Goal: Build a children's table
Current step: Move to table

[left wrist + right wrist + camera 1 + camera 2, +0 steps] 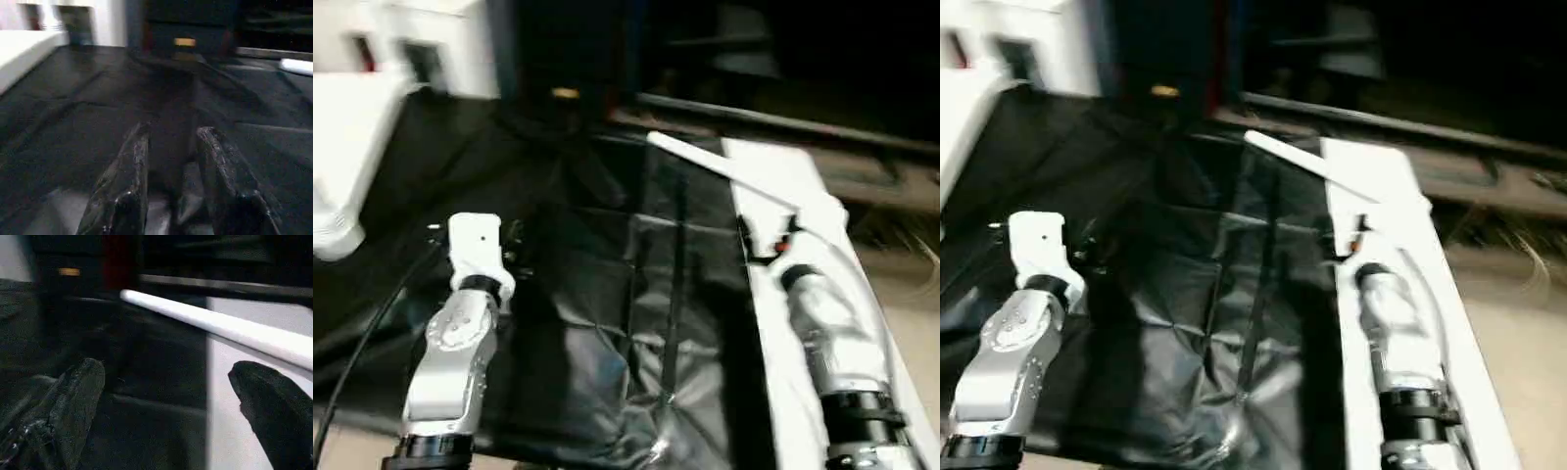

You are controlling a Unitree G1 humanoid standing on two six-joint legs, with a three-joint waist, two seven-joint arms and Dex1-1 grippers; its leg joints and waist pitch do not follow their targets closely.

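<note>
The children's table top (342, 147) is a thick white slab at the far left edge, with one rounded corner hanging over the black sheet. One white tube leg (720, 168) lies slantwise at the back, its near end on the flat white board. My right gripper (166, 367) stands wide open just short of that leg (220, 325), with nothing between its fingers. My left gripper (168, 132) hovers low over the black sheet near the left side, its fingers (127, 171) apart and empty.
A creased black sheet (626, 294) covers the work surface. A long flat white board (1469, 352) runs along the right side under my right forearm. A black cable (362, 352) trails by my left arm. Dark furniture stands behind.
</note>
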